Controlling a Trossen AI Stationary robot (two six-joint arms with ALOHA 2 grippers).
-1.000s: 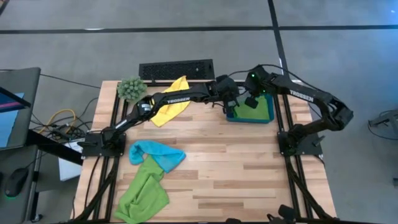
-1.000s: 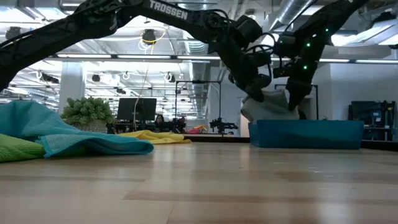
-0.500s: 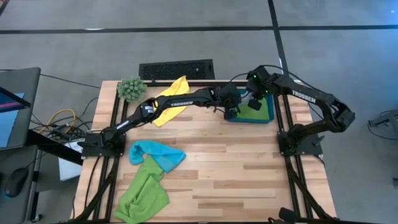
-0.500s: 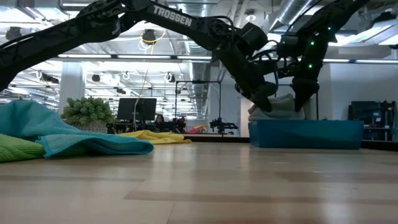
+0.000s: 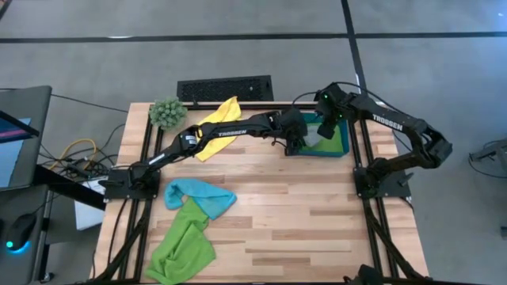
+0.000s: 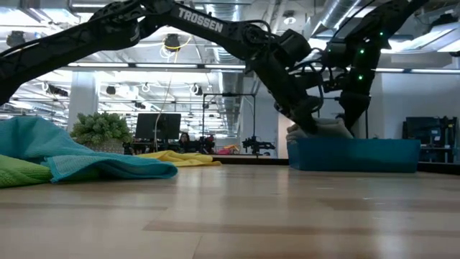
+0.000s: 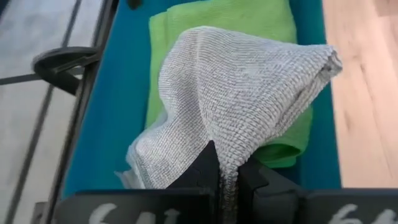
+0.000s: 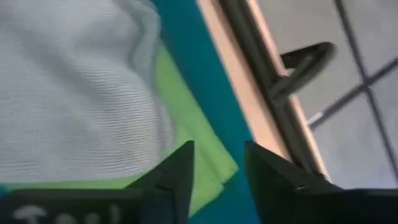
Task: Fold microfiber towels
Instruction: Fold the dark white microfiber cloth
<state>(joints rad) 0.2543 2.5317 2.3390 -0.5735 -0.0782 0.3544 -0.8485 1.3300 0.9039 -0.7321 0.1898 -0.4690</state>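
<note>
A: Where was the grey towel (image 7: 242, 93)?

B: In the teal tray (image 5: 342, 141) at the bench's (image 5: 317, 214) far right, draped over a folded lime green towel (image 7: 261, 15). The left pincer (image 7: 227, 180) was clamped together on a pinch of its edge.

A: And the right pincer (image 8: 217, 168)?

B: Hovering over the same tray, fingers apart, holding nothing, just beside the grey cloth.

A: The other towels?

B: A yellow towel (image 5: 218, 127) lay at the far edge beneath the left arm, near the fuzzy plant ball (image 5: 167, 112). A light blue towel (image 5: 200, 196) overlapped a loose green towel (image 5: 181, 249) at the near left corner.
</note>
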